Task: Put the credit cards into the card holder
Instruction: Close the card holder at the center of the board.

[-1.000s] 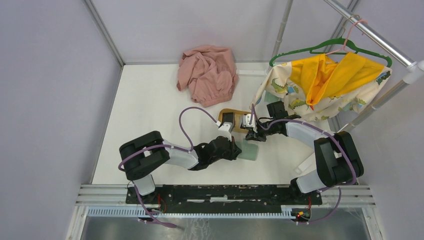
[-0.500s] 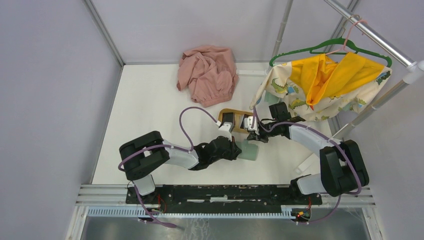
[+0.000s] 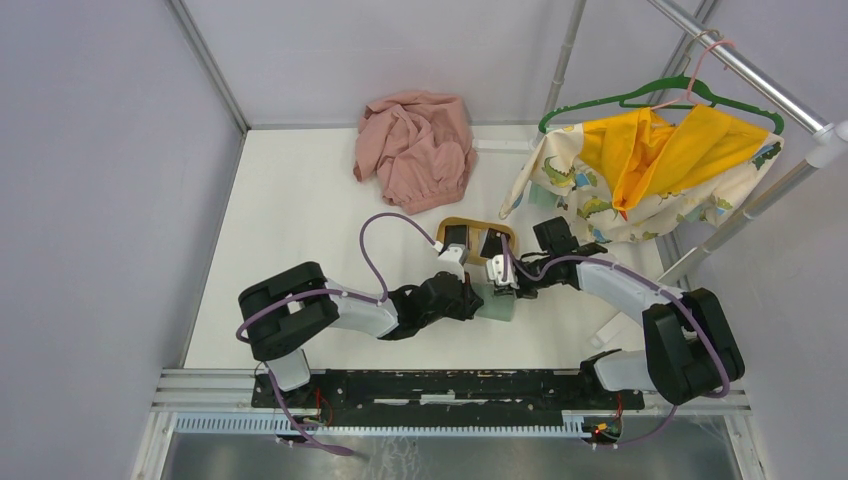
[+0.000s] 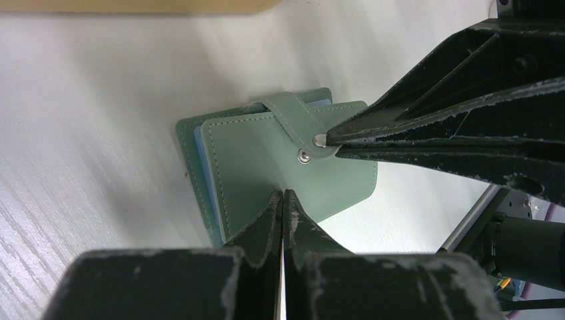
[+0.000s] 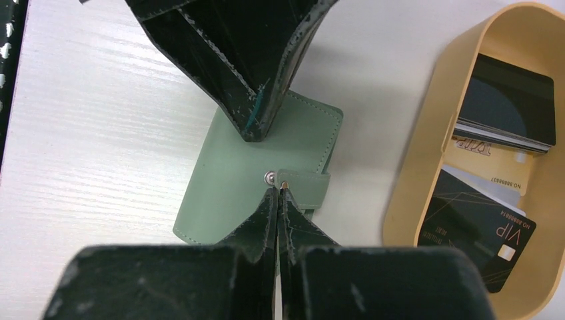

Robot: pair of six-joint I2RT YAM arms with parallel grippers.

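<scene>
Card holder (image 5: 220, 197) folded — left gripper (image 4: 282, 193), right gripper (image 5: 277, 189) closed, tips touching it.

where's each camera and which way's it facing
Top external: above and behind the robot, looking down on the table; left arm and right arm show.
Left wrist: on the left arm, facing along its shut left tool at the card holder; the right tool shows at right.
Right wrist: on the right arm, facing down past its shut tool at the card holder and the wooden tray of credit cards.
Shared: both wrist views show the card holder and both tools.
</scene>
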